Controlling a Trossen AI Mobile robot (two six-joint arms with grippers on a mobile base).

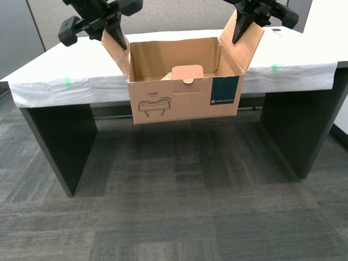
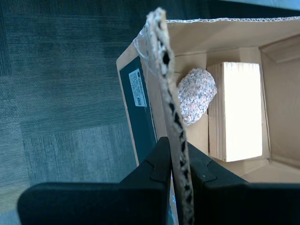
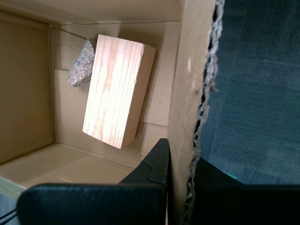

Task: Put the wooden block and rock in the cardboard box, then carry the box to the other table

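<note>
Above the carpet, both end effectors clamp the cardboard box flaps.

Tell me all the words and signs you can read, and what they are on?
"HAND": on the front of the brown cardboard box, above a line drawing.
Dark teal label square: white print, too small to read.
White sticker on that label: too blurred to read.
No other text is readable.

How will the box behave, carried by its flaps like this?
The box probably sags: my first gripper and second gripper each pinch one thin corrugated flap. The block and rock lie loose inside, so they may slide and shift the weight if it tilts.
</note>
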